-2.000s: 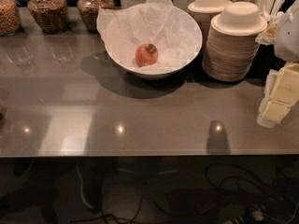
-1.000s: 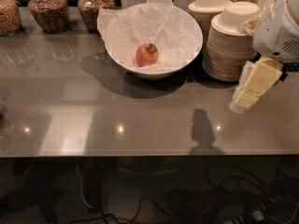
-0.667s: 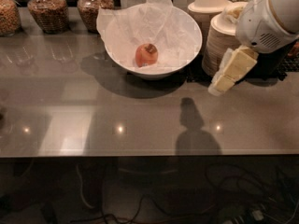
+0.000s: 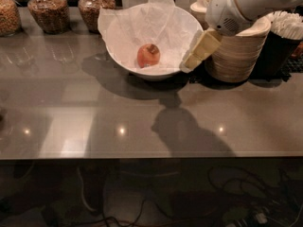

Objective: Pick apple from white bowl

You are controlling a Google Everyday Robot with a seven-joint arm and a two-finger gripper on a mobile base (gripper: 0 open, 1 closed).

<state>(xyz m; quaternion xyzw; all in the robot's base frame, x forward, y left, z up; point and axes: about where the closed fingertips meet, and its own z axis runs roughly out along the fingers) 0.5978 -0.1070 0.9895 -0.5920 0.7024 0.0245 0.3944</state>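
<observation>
A small reddish-orange apple (image 4: 148,55) lies in the large white bowl (image 4: 142,71), which is lined with crinkled white tissue paper and stands at the back middle of the grey counter. My gripper (image 4: 194,59) comes in from the upper right. Its cream tip hangs over the bowl's right rim, to the right of the apple and apart from it. The white arm body sits above and behind it.
Glass jars of grain (image 4: 47,11) stand at the back left. A tall stack of beige paper bowls (image 4: 236,56) stands right of the white bowl, behind my arm, with a dark cup of white sticks (image 4: 284,37) further right. The counter's front edge (image 4: 151,156) runs across below.
My gripper and arm have swung left from the right edge of the counter to the bowl's right rim. The apple and bowl have not moved.
</observation>
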